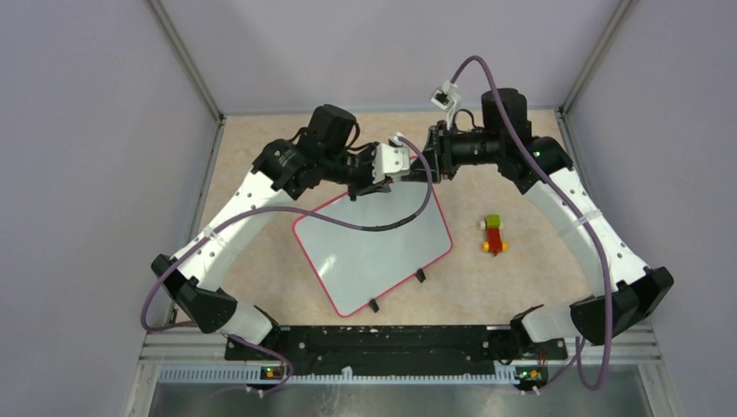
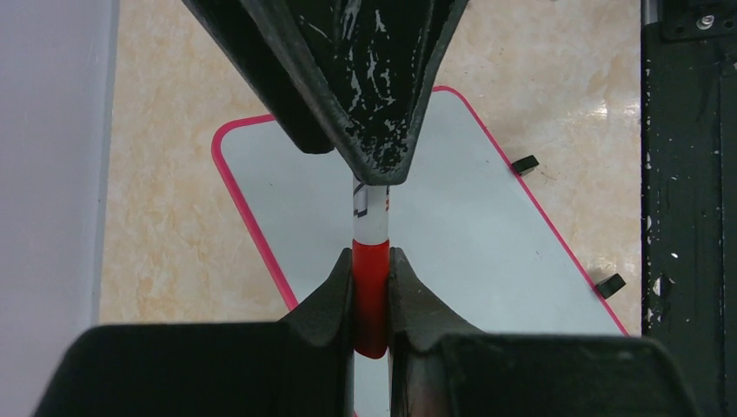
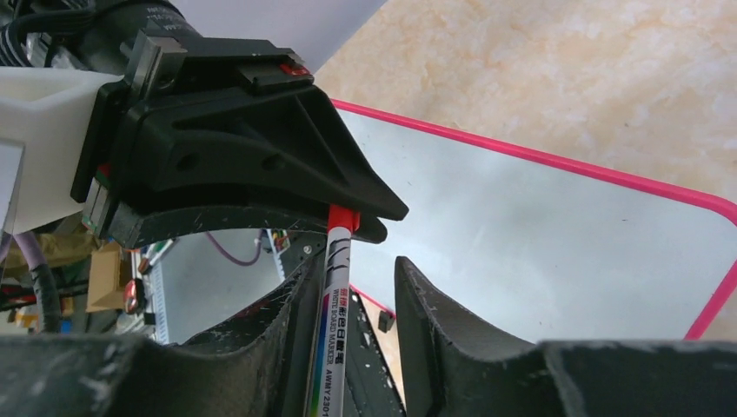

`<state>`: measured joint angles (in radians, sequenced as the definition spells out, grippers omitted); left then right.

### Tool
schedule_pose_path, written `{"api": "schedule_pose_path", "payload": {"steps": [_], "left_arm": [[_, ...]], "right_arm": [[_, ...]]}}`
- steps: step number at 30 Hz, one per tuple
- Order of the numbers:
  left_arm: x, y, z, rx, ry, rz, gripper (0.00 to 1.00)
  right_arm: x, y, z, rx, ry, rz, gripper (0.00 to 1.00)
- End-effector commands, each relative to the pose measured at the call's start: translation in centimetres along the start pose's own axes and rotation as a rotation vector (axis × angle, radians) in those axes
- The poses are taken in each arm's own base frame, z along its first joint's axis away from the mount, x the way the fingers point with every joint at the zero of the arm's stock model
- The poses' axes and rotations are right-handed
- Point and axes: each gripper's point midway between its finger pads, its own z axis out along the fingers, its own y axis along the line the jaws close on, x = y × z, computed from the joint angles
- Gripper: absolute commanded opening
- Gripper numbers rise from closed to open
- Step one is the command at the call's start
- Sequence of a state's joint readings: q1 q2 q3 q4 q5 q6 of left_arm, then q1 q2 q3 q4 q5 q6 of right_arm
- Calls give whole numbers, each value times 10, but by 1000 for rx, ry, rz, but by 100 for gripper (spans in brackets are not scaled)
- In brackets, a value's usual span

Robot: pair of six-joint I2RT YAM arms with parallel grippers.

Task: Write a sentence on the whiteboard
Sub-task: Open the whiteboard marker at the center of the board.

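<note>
Progress on the task was judged to be at the preparation stage, with no writing done. Nearest the arm bases, the whiteboard lay flat on the table, turned at an angle, with two small black blocks along the near edge. Its white surface was blank in all three views: no stroke of the sentence was visible. Just to the right of the board, apart from it, sat a small toy of green, yellow and red blocks, judged to have no part in the task. Farther back, both arms met above the far edge of the board, with the marker in the air between them. The left gripper was clamped on the red cap, both fingers pressed against it. The right gripper straddled the white printed barrel; its jaws stood apart, wider than the barrel, which touched only one finger. Removal of the cap was judged to be the step in hand, and the tip was not exposed. Outstanding work: secure the barrel, pull the cap off, lower the tip to the board, and write the whole sentence.
</note>
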<state>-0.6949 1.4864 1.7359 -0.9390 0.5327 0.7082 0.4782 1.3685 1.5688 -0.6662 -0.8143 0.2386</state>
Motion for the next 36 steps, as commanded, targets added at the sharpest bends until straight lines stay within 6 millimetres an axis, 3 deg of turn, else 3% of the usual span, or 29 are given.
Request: {"api": "schedule_pose_path", "payload": {"steps": [1,6,11,18,23,30,33,36], "left_arm": [[-17,7,-3,-22,-33,27,0],[-16,7,-3,-26,-23,34,0],[-15,6,-4,-24,-21,37,0],[3,12,-12,-87,22,-6,0],[20,21,-31,-138,36,-36,0],[40,32,-53,-202,84,-39,0],[43,51,-76,-272,61,-73,0],[59,86,-109,-398,20,-210,0]], "right_arm": [[-10,6,4,-2,-28,-32,33],[-5,9,7,-18,-9,-45,27],[-3,8,9,-21,4,-52,0],[-8,9,1,3,4,-86,0],[-29,2,-23,32,-65,-84,0],[-67,-4,-77,90,-188,-129,0],[-73,-11,-95,127,-213,-138,0],[-71,-17,-102,148,-227,-142,0]]}}
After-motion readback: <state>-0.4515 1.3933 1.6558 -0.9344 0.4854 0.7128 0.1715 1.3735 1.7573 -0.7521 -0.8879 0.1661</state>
